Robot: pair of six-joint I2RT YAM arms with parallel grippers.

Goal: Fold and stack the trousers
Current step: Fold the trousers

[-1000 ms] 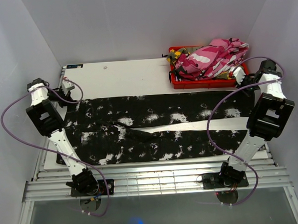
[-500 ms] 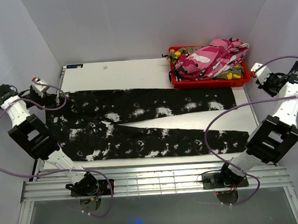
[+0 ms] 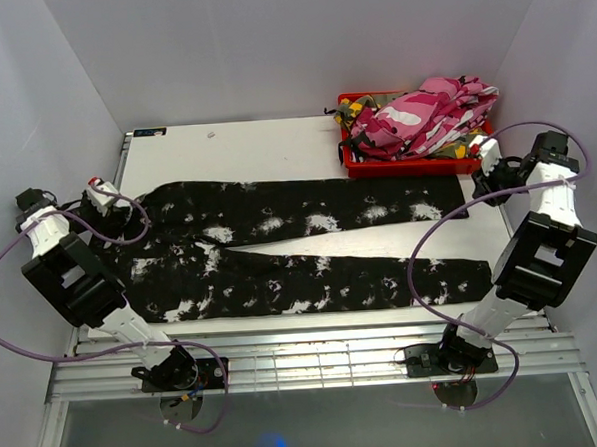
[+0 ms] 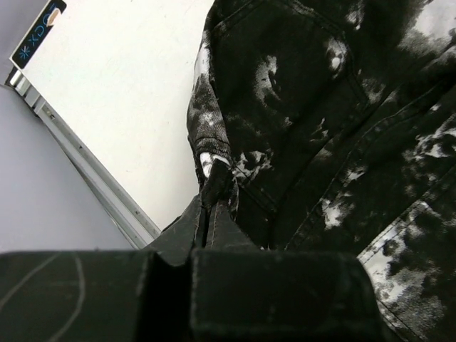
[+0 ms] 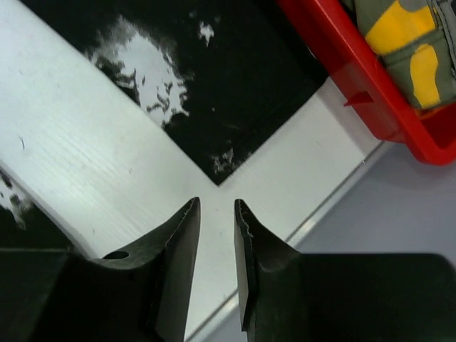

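Pinched black trousers (image 4: 320, 107) waistband (image 4: 212, 151) w/ L end effector (image 4: 217, 206) to anchor cloth flat, w/ R end effector (image 5: 217, 214) spread slightly, empty, hem (image 5: 242, 142) just ahead.

A small dark sticker (image 4: 39, 32) sits at the far left corner of the white table (image 4: 121, 107). It carries pale blue characters beside a peach-coloured dot, seen at an angle but legible as "XDOF". Nothing else bears legible writing.
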